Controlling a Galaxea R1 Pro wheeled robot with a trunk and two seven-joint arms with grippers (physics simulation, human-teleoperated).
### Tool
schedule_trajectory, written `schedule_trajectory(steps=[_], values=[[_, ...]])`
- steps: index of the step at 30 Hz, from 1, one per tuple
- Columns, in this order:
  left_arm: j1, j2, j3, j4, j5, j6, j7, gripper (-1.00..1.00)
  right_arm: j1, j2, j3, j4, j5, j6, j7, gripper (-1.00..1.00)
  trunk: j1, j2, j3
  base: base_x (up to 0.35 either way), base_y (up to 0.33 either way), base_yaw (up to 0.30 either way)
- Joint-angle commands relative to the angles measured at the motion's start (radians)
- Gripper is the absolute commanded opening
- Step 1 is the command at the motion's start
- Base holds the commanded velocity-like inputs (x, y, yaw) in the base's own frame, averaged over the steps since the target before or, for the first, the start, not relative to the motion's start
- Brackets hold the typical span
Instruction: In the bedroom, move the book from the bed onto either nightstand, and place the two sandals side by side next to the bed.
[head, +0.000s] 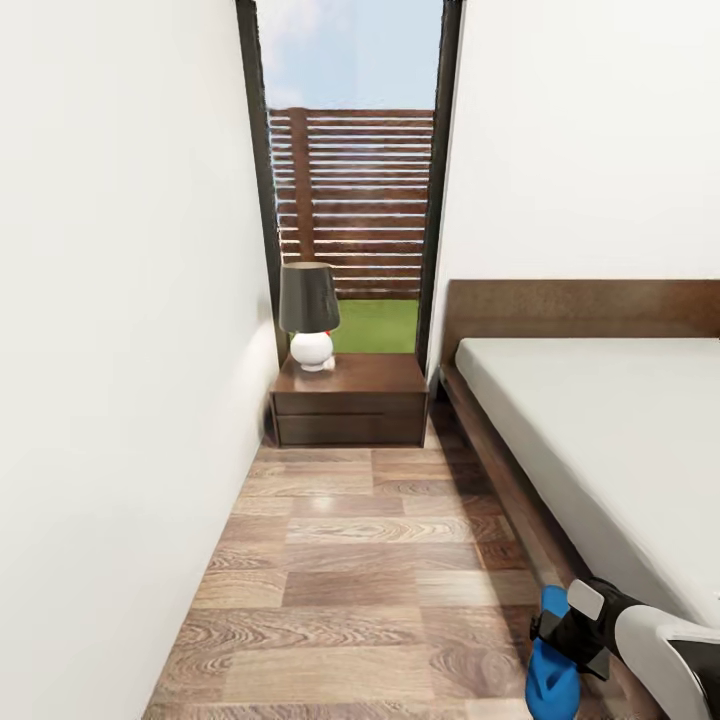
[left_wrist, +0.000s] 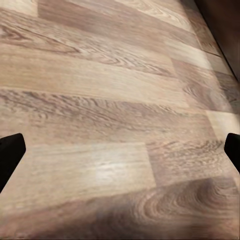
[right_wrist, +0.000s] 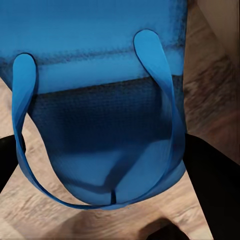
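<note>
Sandal: we see one blue sandal hanging low at the bed's near side, pinched in the right gripper; right wrist view shows the sole and thin straps close up between the dark fingers, floor beneath
Right gripper: clamped on the sandal; grip looks to be on an edge, we judge it shallow
Left gripper: fingertips sit far apart at both edges of its wrist view, spread wide, nothing between them, bare floor below
Book: we spot none on the visible mattress part; can't place it
Second sandal: we can't place it from these views
Bed: light mattress on a dark frame, headboard against the far wall; frame edge runs just beside the held sandal
Nightstand: dark wood at the aisle's far end by the window, lamp on its left part; right part of the top bare
Risk: we judge the sandal could slip or swing if the arm moves fast, thin flexible sole; it could snag the bed frame, or drop crooked rather than flat
Room: aisle is narrow, white wall on the left, bed on the right; open plank floor between them runs to the nightstand; little sideways slack for the arms
</note>
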Motion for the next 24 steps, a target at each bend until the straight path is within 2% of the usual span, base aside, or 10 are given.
schedule_trajectory(steps=[1,24], values=[[-0.001,0.000,-0.004,0.001,0.010,0.000,-0.007,1.00,-0.001,0.000,-0.001,0.001,-0.008,0.001,-0.006,-1.00,-0.001,0.000,-0.001,-0.165,0.000,0.000],[-0.001,0.000,-0.004,0.001,0.010,0.000,-0.007,1.00,-0.001,0.000,0.000,0.001,-0.008,0.001,-0.005,-1.00,-0.001,0.000,-0.001,-0.257,0.000,0.000]])
